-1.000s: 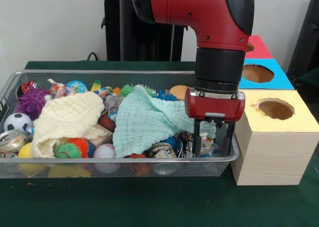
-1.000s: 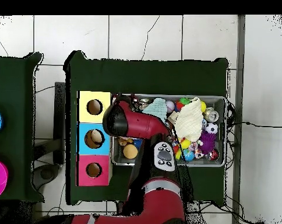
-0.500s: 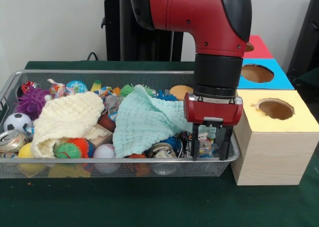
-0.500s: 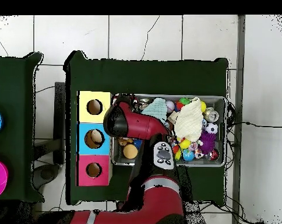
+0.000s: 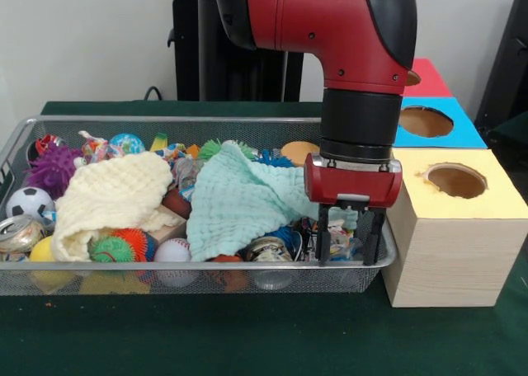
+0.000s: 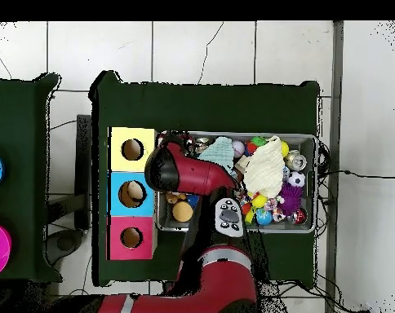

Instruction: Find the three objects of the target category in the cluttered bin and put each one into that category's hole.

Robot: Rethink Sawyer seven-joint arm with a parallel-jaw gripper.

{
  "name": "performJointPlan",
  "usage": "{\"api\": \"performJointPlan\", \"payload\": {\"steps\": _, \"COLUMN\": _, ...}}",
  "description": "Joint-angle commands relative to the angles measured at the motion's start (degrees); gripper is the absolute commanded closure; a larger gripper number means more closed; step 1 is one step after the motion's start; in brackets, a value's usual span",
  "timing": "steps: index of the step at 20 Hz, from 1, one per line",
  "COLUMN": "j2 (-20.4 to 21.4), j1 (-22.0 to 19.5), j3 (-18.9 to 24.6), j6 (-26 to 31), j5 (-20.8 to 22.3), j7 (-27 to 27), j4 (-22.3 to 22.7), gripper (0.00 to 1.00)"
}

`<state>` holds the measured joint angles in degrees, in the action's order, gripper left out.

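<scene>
My gripper (image 5: 348, 256) hangs down inside the right end of the wire mesh bin (image 5: 198, 277). It is open, its fingers (image 5: 322, 242) spread around small colourful wrapped items on the bin floor. A mint green cloth (image 5: 239, 203) lies just left of it, one corner reaching the fingers. A cream cloth (image 5: 111, 195) covers the left-middle clutter. A soccer ball (image 5: 29, 203), a purple spiky ball (image 5: 54, 168), a baseball (image 5: 173, 251) and a crushed can (image 5: 21, 232) show around it. In the overhead view the arm (image 6: 180, 169) hides the gripper.
Three boxes with round holes stand beside the bin: yellow (image 5: 456, 180) nearest, then blue (image 5: 426, 122), then red (image 5: 429, 77). Overhead they are the yellow (image 6: 132, 149), blue (image 6: 132, 193) and red (image 6: 131, 237) boxes. An orange ball (image 6: 183, 211) lies in the bin near the arm.
The gripper has sunk a little deeper into the bin since a second ago. It has held still for the last half second. The clutter has not moved.
</scene>
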<state>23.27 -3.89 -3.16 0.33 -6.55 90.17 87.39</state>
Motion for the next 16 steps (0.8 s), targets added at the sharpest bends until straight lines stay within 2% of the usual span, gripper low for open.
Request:
{"api": "performJointPlan", "payload": {"steps": 1, "j2": -1.93, "j1": -0.61, "j3": 0.88, "j6": 4.92, "j5": -0.54, "j7": 10.28, "j4": 4.48, "gripper": 0.00}}
{"api": "performJointPlan", "payload": {"steps": 9, "j2": -0.04, "j1": -0.52, "j3": 1.09, "j6": 2.60, "j5": 0.72, "j7": 10.71, "j4": 7.17, "gripper": 0.00}}
{"api": "performJointPlan", "payload": {"steps": 16, "j2": 5.21, "j1": -0.37, "j3": 0.74, "j6": 4.47, "j5": 0.82, "j7": 10.84, "j4": 11.70, "gripper": 0.00}}
